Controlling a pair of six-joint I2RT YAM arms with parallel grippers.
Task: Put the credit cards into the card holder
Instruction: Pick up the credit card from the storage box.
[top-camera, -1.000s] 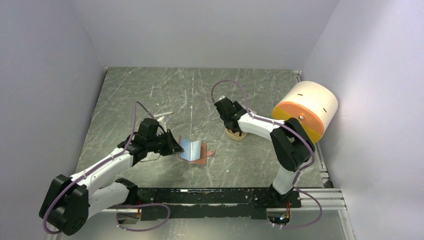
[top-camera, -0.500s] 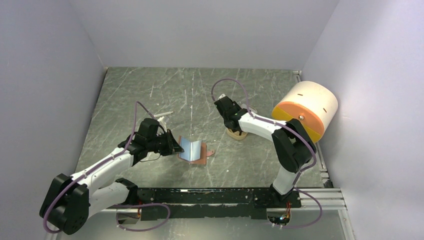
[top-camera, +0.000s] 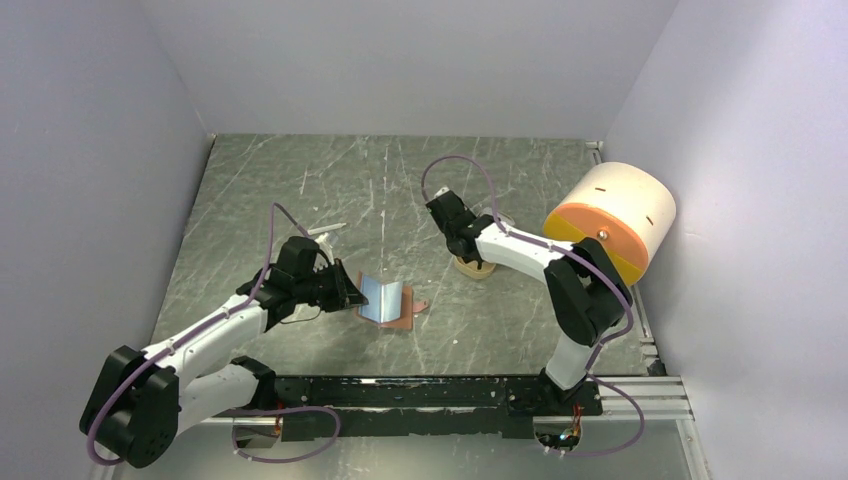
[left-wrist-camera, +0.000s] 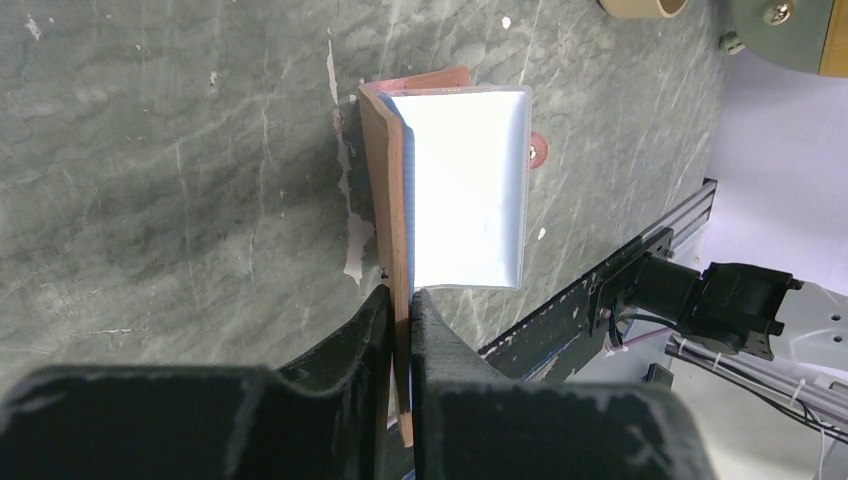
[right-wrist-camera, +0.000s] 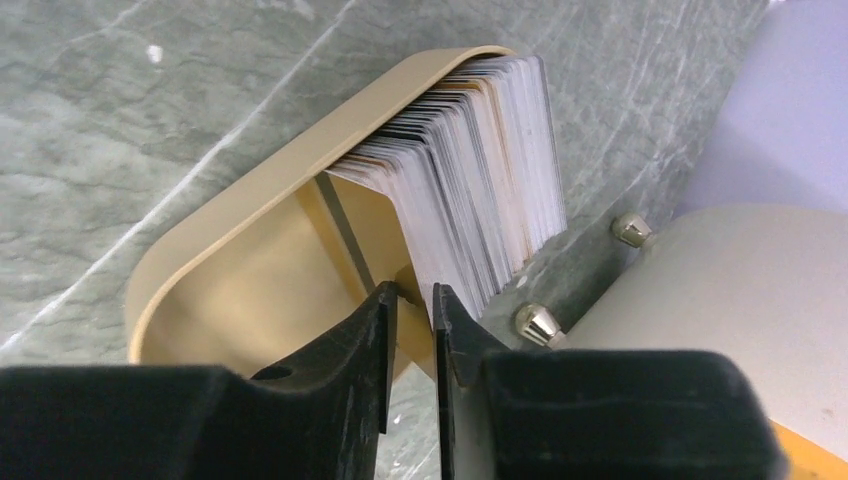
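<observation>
The card holder (top-camera: 388, 301), a reddish-brown wallet, stands open on the table with a pale shiny inside pocket (left-wrist-camera: 468, 190). My left gripper (top-camera: 352, 297) is shut on its raised leather flap (left-wrist-camera: 384, 200), which runs between the jaws (left-wrist-camera: 402, 300). A thick stack of whitish credit cards (right-wrist-camera: 480, 190) stands on edge in a tan tray (right-wrist-camera: 230, 240). My right gripper (right-wrist-camera: 415, 292) is over that tray (top-camera: 473, 268), its tips on either side of the front card's near corner. A narrow gap still shows between the jaws, and no card is lifted.
A big cream-and-orange cylinder (top-camera: 612, 220) lies at the right wall, well to the right of the tray. A small white stick (top-camera: 325, 230) lies behind the left arm. The wallet's snap tab (top-camera: 421, 305) rests on the table. A black rail (top-camera: 420, 392) runs along the near edge.
The right gripper's jaws have narrowed at the tray, and its wrist has shifted slightly. The left gripper and the card holder have not moved.
</observation>
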